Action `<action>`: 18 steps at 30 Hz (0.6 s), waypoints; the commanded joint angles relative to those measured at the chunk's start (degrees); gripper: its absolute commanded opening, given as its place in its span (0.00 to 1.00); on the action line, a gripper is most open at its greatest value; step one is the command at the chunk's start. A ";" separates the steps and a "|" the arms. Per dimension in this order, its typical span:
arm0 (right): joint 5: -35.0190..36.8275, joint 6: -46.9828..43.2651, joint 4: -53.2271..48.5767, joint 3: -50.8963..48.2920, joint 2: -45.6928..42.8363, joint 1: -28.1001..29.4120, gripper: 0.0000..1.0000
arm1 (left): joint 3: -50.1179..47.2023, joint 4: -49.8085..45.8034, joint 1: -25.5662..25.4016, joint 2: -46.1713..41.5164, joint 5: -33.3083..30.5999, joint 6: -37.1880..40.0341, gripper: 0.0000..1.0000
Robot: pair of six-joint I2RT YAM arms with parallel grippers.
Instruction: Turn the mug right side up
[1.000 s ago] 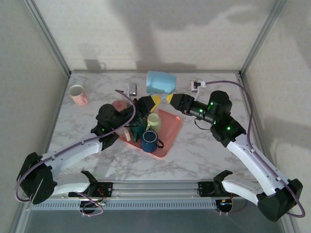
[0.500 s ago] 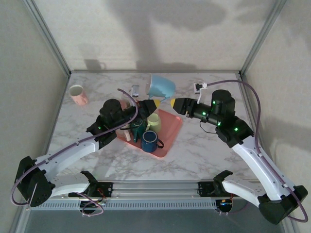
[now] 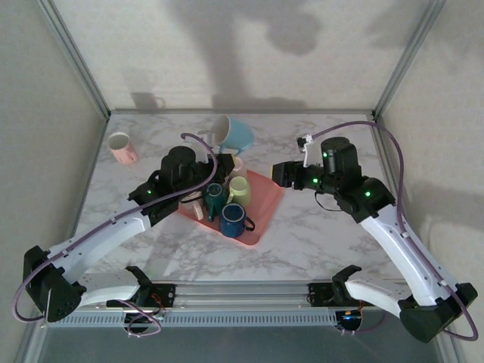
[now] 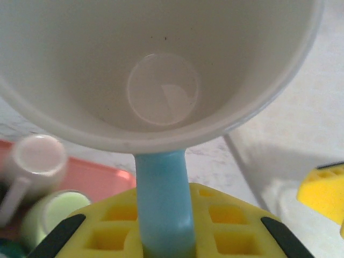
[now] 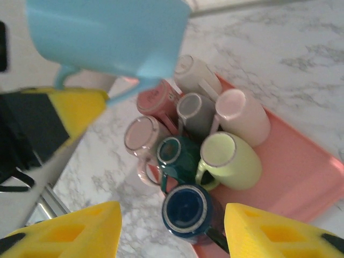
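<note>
**Top external view: blue mug aloft on its side, pinched by the handle**

By the far left corner of the tabletop (image 3: 318, 234) stands a pink cup (image 3: 121, 146), mouth up and well apart from everything else.

The left arm reaches toward the far middle of the tabletop. Its left gripper (image 4: 161, 231) is pressed together on the mug handle (image 4: 161, 183), with yellow pads on either side. That carries the light-blue mug (image 3: 240, 134) in the air just beyond the far edge of the pink tray (image 3: 266, 198).

The mug lies roughly on its side. Its white inside faces the left wrist camera and its base points right. It looks midway through the turn, neither inverted nor upright. Gripping by the handle probably lets a roll of the wrist bring the mouth up while the body stays clear of the fingers.

The tray sits near the middle of the tabletop, packed with mugs that touch one another, among them a pale green mug (image 5: 231, 161) and a dark blue mug (image 5: 185, 210). Setting down there would be tight, and bare tabletop seems the easier spot.

To the right of the tray, the right gripper (image 5: 172, 236) hangs with its fingers spread and nothing between them. It is aimed toward the mug, likely standing by.

No brand, label or writing can be read on anything.
</note>
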 commanded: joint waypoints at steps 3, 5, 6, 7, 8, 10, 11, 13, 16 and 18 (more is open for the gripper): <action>0.56 -2.13 -2.67 2.26 1.91 -0.18 0.55 | 5.67 -2.50 1.03 0.74 -11.20 6.14 0.00; -0.32 -2.59 -2.70 2.66 2.60 -0.16 0.55 | 6.55 -4.52 1.63 1.40 -13.43 6.96 0.00; -0.95 -2.79 -2.52 2.88 2.94 -0.16 0.55 | 7.01 -5.49 2.22 1.81 -14.19 7.24 0.00; -1.50 -2.98 -2.17 2.90 3.16 -0.13 0.55 | 7.39 -6.39 2.83 2.10 -14.70 7.48 0.00; -1.88 -3.17 -1.84 2.90 3.32 -0.20 0.55 | 7.59 -7.04 3.59 2.33 -15.06 7.45 0.00; -2.77 -3.58 -1.01 2.99 3.81 -0.20 0.55 | 7.95 -8.68 5.70 2.65 -15.44 7.37 0.00; -3.05 -3.80 -0.82 3.07 4.02 -0.21 0.55 | 7.95 -9.25 6.88 2.74 -15.51 7.37 0.00; -3.56 -4.01 -0.57 3.49 4.59 -0.18 0.55 | 7.87 -10.84 10.02 2.87 -15.44 6.81 0.00; -3.97 -4.11 -0.58 4.12 5.42 -0.17 0.55 | 7.52 -12.88 15.28 3.42 -14.50 6.78 0.00; -4.14 -4.12 -0.58 4.39 5.88 -0.16 0.55 | 7.33 -13.90 18.46 4.24 -13.80 7.40 0.00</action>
